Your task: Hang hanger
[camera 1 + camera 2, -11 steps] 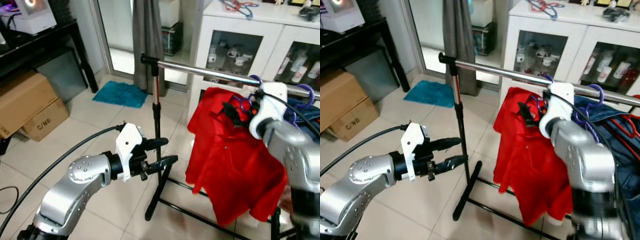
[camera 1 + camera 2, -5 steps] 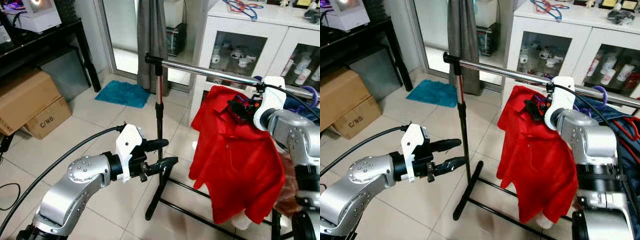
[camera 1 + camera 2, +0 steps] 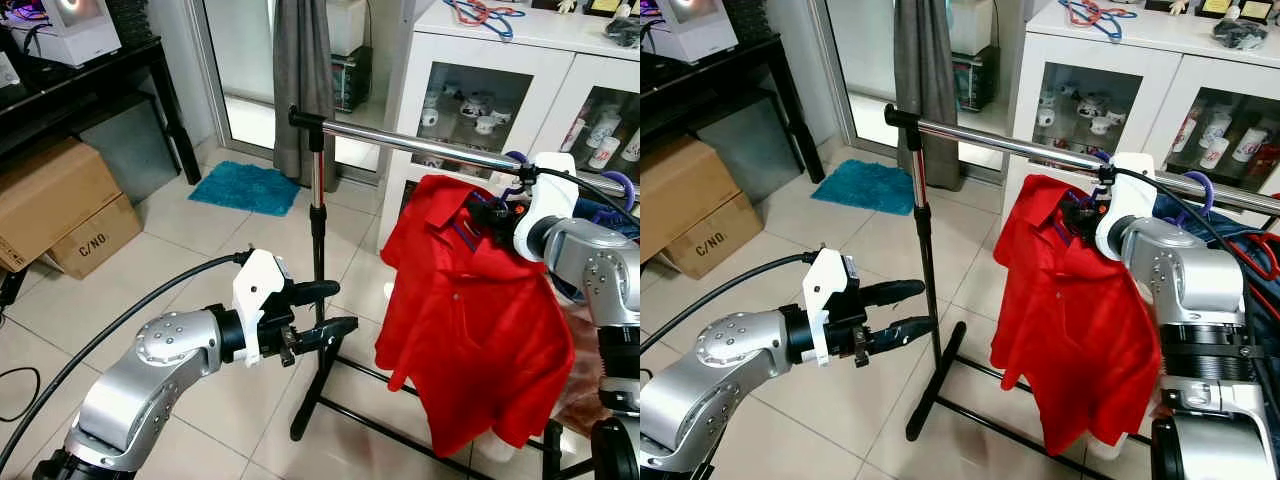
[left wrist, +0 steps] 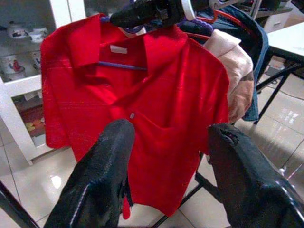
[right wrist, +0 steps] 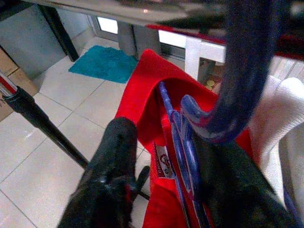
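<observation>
Hanger: the blue hanger (image 5: 178, 137) carries a red polo shirt (image 3: 470, 320), and its hook (image 3: 514, 160) sits at the chrome rail (image 3: 420, 145) of the clothes rack.
Right gripper: the right gripper (image 3: 495, 213) is at the collar of the shirt, just under the rail. In the right wrist view its two black fingers (image 5: 114, 161) stand on either side of the hanger neck with a gap, so it seems released; whether one finger touches the plastic cannot be told.
Left gripper: the left gripper (image 3: 320, 310) hovers spread apart and empty beside the rack's upright pole (image 3: 318, 260), well apart from the shirt.
Change: compared with a second ago, the shirt has settled and hangs straighter, with the collar opened toward the robot, and the right arm has drawn slightly back from the rail.
Meaning: the weight probably rests on the rail now, so the hanging step looks nearly done.
Next: the right gripper should withdraw slowly, without catching the collar.
Surroundings: other clothes (image 3: 1240, 250) hang on the same rail; a white cabinet (image 3: 480, 70) stands behind.
</observation>
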Motion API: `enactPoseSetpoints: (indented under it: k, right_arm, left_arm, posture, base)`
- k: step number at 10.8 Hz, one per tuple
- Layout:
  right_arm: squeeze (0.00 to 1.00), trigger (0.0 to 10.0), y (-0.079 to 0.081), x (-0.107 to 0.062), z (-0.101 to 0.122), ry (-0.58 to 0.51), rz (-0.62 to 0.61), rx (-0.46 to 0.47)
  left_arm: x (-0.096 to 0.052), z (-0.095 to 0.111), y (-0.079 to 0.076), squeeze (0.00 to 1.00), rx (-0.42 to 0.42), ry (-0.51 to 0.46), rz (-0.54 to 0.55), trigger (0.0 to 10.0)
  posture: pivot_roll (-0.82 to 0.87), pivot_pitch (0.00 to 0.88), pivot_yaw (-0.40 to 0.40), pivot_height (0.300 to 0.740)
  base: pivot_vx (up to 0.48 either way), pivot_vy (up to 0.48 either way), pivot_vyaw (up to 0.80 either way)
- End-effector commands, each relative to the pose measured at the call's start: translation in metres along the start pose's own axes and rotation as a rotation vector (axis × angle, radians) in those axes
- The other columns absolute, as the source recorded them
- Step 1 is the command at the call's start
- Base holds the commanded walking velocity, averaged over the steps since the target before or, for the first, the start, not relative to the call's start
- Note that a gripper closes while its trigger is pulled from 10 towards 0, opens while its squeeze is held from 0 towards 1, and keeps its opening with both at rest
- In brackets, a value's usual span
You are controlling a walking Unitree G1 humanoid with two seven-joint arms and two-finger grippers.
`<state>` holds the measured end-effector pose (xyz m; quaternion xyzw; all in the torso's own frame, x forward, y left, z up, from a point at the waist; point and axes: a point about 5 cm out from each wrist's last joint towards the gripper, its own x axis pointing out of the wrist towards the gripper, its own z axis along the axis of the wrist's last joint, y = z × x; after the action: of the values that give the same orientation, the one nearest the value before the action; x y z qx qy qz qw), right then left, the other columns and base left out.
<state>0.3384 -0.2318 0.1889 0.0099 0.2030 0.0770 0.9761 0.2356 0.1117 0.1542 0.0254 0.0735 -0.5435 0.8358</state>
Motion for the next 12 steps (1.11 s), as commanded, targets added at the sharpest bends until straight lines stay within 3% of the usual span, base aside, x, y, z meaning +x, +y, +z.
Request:
enactPoseSetpoints:
  k: [1,6,9,12]
  right_arm:
    - [0.0,0.0,-0.002,-0.003,0.002,-0.007,0.002,0.004]
    - [0.0,0.0,0.003,-0.003,-0.004,0.013,0.031,0.007]
    - [0.0,0.0,0.003,-0.004,-0.007,0.014,0.033,0.014]
    - [0.0,0.0,0.004,-0.007,-0.008,0.003,0.035,0.025]
  left_arm:
    - [0.002,0.0,0.001,0.0,0.007,0.014,-0.012,10.0]
    - [0.004,0.002,0.003,0.0,0.03,-0.003,-0.006,10.0]
    - [0.006,0.02,0.008,0.0,0.069,-0.106,0.022,10.0]
    - [0.006,0.019,0.008,0.0,0.07,-0.106,0.02,10.0]
  posture:
    - [-0.03,0.0,0.033,0.74]
    - [-0.03,0.0,0.033,0.74]
    - [-0.04,0.0,0.043,0.74]
    - [-0.04,0.0,0.056,0.74]
  base:
    - [0.0,0.0,0.0]
    - [0.0,0.0,0.0]
    - [0.0,0.0,0.0]
    - [0.0,0.0,0.0]
